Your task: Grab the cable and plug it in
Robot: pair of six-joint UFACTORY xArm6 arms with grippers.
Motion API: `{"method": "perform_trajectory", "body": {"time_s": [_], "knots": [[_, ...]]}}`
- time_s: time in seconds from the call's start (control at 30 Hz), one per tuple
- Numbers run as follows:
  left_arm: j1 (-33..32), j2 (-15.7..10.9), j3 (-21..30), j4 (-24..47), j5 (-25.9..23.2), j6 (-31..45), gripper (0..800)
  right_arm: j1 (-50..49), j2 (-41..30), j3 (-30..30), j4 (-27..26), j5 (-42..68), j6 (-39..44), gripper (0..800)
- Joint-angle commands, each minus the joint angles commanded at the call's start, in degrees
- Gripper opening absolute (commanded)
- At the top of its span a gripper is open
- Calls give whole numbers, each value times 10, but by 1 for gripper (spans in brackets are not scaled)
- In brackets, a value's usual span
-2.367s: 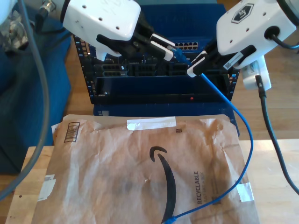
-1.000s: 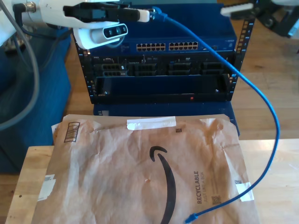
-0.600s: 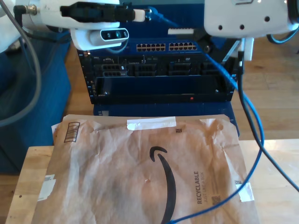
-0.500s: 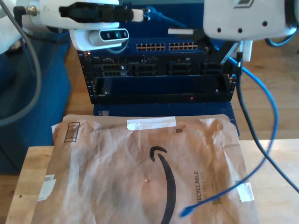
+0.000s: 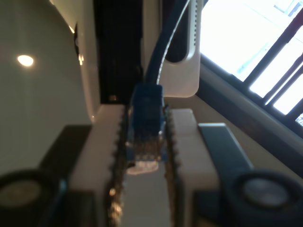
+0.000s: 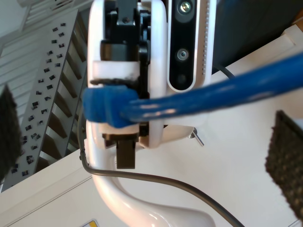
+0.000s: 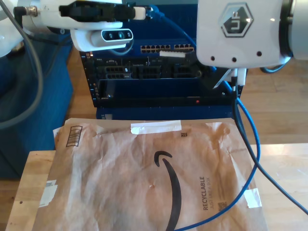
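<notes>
A white arm reaches in from the exterior view's left, its gripper [image 7: 142, 11] closed on the plug end of the thin bright blue cable [image 7: 250, 159]. The cable passes behind a second white arm's housing [image 7: 238, 31], then hangs down across the creased brown paper mailer [image 7: 144, 178] on the light wooden bench [image 7: 284, 192]. Behind stands a dark blue equipment rack [image 7: 163, 77].

"RECYCLABLE" on brown paper mailer [image 7: 120, 178], "UF" hexagon logo on white arm housing [image 7: 236, 31]
</notes>
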Motion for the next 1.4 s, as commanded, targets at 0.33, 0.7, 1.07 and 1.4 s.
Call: {"method": "perform_trajectory", "body": {"time_s": [0.33, 0.7, 1.07, 1.4], "knots": [[-1, 0, 0, 1, 1, -3, 9, 10, 1, -2, 0, -24, 1, 540], [-1, 0, -1, 1, 4, -4, 9, 12, 1, 0, 2, -30, 1, 398], [-2, -1, 1, 1, 5, -4, 9, 14, 2, 7, 1, -50, 1, 369], [-3, -1, 1, 2, 11, -4, 14, 16, 2, 6, 3, -52, 3, 222]]}}
